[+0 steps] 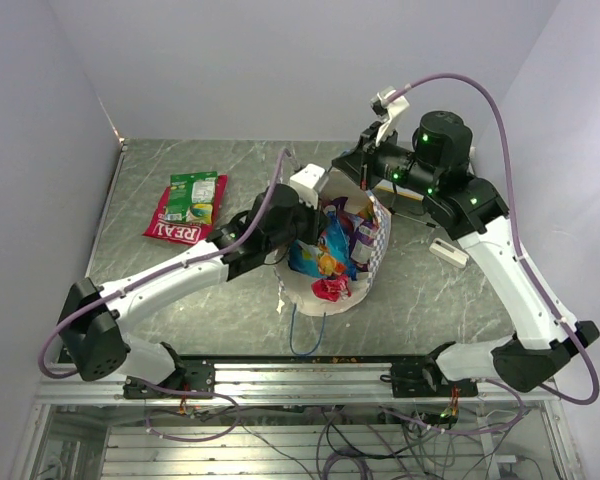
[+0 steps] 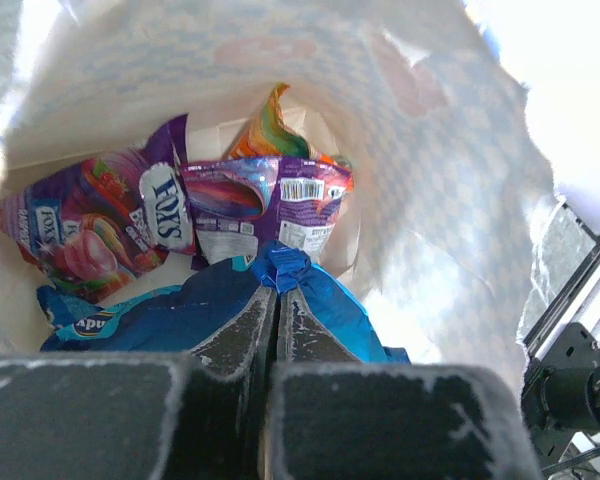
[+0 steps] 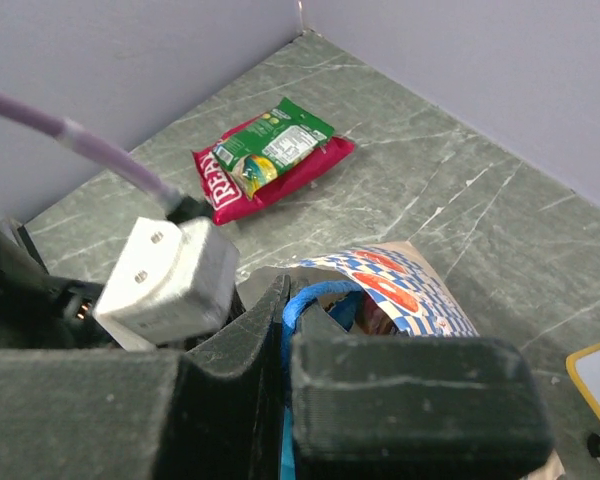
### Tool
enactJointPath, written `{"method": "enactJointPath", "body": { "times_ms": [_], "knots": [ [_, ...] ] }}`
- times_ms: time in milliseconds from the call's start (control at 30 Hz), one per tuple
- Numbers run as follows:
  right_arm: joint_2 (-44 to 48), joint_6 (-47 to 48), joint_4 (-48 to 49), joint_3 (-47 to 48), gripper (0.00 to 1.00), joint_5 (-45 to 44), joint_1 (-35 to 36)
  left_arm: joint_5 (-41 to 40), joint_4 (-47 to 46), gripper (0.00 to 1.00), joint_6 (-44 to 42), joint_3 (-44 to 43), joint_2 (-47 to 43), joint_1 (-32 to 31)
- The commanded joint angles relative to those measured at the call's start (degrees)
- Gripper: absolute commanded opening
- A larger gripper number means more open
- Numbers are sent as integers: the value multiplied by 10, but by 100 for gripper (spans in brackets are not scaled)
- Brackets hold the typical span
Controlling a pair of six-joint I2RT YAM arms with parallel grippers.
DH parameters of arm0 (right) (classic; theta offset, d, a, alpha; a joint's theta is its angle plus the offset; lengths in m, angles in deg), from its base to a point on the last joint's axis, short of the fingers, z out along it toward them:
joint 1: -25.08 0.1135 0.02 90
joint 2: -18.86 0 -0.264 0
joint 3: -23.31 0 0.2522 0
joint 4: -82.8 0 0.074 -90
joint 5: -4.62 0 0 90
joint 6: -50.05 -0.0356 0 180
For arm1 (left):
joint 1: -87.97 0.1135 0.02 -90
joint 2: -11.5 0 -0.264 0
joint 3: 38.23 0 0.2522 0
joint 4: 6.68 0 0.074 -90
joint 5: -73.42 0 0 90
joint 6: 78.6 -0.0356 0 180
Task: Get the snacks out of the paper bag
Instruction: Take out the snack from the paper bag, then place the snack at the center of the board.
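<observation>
I pinch the blue packet just ahead with my left end effector. My right end effector clamps the handle, steadying the paper bag.

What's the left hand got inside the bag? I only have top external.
Observer: Left wrist view shows the left hand shut on the crimped end of a blue packet.
Operator: What's behind it?
Observer: A purple FOX'S packet and a purple barcoded packet, with an orange packet deeper.
Operator: Right hand?
Observer: Right wrist view: right hand shut on the blue cord handle of the paper bag.
</observation>
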Motion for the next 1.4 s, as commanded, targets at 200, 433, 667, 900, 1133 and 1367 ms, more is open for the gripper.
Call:
{"method": "enactJointPath", "body": {
  "times_ms": [200,433,667,900,1133,1367],
  "knots": [
    [55,-12,65,-49,0,-2,3,-78,27,7,12,-152,-25,-2],
    [67,-4,56,-51,0,-13,3,-68,55,7,-8,-243,2,-2],
    [83,0,64,-63,0,-60,3,-31,154,7,-1,-318,-41,0],
    [97,-2,78,-73,0,-158,3,-35,250,7,46,-392,-68,0],
    [75,36,71,-59,0,-52,3,-53,260,7,84,-469,-56,0],
    [56,16,38,-29,0,-92,4,-25,202,7,126,-512,0,1]
  ]
}}
